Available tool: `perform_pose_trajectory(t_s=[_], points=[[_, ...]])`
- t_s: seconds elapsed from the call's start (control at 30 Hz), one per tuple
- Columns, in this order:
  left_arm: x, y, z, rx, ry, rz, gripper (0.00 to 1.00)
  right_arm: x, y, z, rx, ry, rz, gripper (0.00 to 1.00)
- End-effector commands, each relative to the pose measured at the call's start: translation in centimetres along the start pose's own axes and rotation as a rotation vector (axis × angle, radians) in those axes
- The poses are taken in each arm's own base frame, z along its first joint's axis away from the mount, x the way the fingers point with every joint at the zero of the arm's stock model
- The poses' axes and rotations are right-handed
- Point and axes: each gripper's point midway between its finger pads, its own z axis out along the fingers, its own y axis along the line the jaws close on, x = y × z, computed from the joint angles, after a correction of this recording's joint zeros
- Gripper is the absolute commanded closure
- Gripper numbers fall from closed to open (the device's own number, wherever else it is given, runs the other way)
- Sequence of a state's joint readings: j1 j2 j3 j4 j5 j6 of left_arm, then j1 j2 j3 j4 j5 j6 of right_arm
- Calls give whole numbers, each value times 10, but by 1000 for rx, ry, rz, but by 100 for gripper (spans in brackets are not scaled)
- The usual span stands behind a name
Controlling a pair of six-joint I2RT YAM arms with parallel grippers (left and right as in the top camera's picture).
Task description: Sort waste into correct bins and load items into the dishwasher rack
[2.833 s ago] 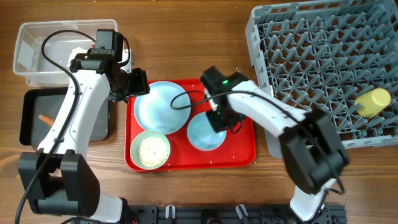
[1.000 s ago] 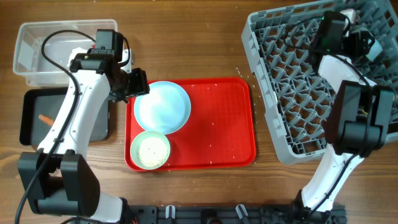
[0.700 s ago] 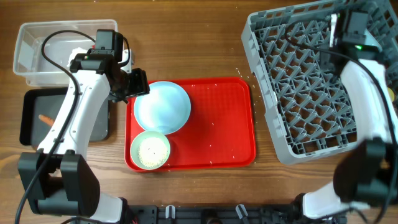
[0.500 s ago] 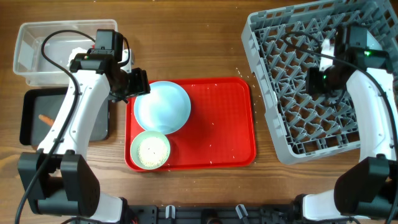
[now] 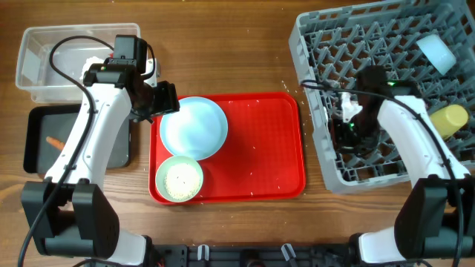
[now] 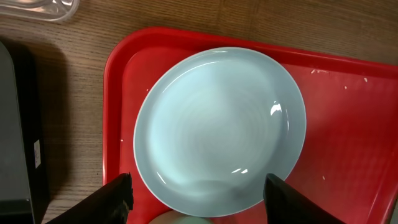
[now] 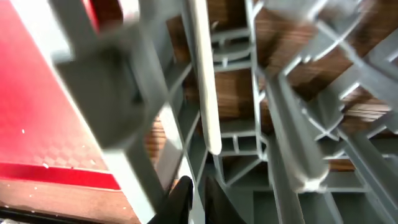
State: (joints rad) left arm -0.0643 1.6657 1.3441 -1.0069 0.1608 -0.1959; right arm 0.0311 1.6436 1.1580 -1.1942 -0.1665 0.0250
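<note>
The light-blue plate (image 5: 193, 127) lies on the red tray (image 5: 260, 159), and the pale bowl (image 5: 179, 178) holding rice grains sits in front of it. My left gripper (image 5: 165, 99) hovers open at the plate's far-left rim. In the left wrist view its fingers straddle the plate (image 6: 219, 127). My right gripper (image 5: 350, 130) is down in the left part of the dishwasher rack (image 5: 386, 33). Its jaws (image 7: 196, 182) are shut, with a pale rack peg (image 7: 202, 74) just ahead of the tips. The light-blue bowl (image 5: 436, 52) and yellow cup (image 5: 449, 121) rest in the rack.
A clear tub (image 5: 44, 63) stands at the far left. The black tray (image 5: 37, 159) in front of it holds an orange stick (image 5: 54, 142). Stray rice grains dot the red tray. Rack pegs and ribs crowd close around my right gripper.
The right arm swung from the rack's far right to its left side, and its jaws closed. The light-blue bowl now shows in the rack's far corner. The left arm stayed still.
</note>
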Motion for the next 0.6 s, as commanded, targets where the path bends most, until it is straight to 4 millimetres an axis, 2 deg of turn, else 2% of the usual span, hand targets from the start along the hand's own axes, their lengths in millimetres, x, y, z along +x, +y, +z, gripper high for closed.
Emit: perform_pose_trajectory(t_s=[0.0,0.2,0.47,0.57], points=[[-2,1,-6,-1,-20,4,32,9,24,6,-44,35,-27,89],[-2,1,-6,-2,-20,4,32,14,25,6,-42,55,-27,89],[-2,1,-6,-2,-20,5,32,46,22,2,-26,189,22,89],[-2,1,-6,-2,-20,5,32,50,22,1,-28,204,28,89]])
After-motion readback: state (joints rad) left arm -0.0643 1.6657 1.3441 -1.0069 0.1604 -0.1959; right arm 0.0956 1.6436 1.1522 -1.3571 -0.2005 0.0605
